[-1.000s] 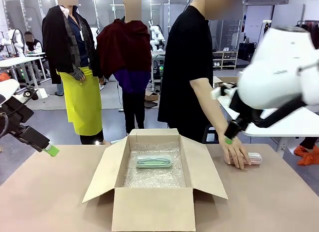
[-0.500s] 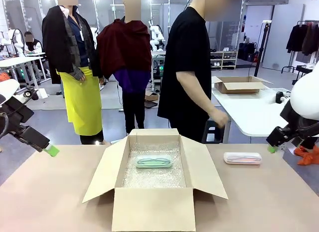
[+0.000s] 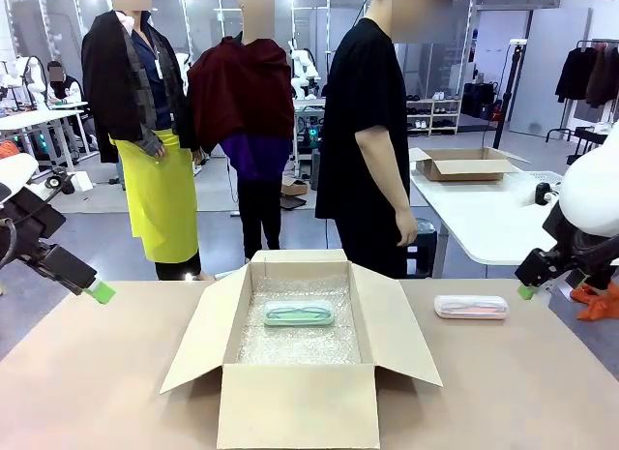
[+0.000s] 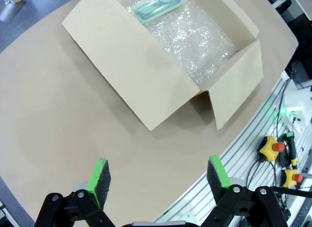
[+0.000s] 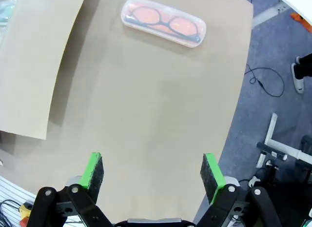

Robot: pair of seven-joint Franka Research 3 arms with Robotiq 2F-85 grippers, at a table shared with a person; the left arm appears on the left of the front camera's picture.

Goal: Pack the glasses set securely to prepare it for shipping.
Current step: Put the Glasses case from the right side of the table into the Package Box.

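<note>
- Mint green oblong glasses case with clear lid (image 3: pixel 299 313), lying flat on the clear bubble wrap (image 3: pixel 300 345) that lines the floor of the open brown cardboard box (image 3: pixel 298 404), toward the far wall; all flaps spread outward.
- Pink oblong glasses case with clear lid (image 3: pixel 471 307), out on the brown table top (image 3: pixel 87 392) to the robot's right of the box, apart from its right flap; dark-framed glasses with orange lenses visible through the lid in the right wrist view.
- Left gripper (image 4: pixel 159 171), raised over bare table at the robot's left, well apart from the box; green-padded fingers spread wide, nothing between them.
- Right gripper (image 5: pixel 151 169), over the table near its right edge, near the pink case but not touching it; jaws likewise wide apart and empty.
- Person in a black T-shirt (image 3: pixel 366 131), standing at the far side of the table, arm hanging down, hand away from both cases.
</note>
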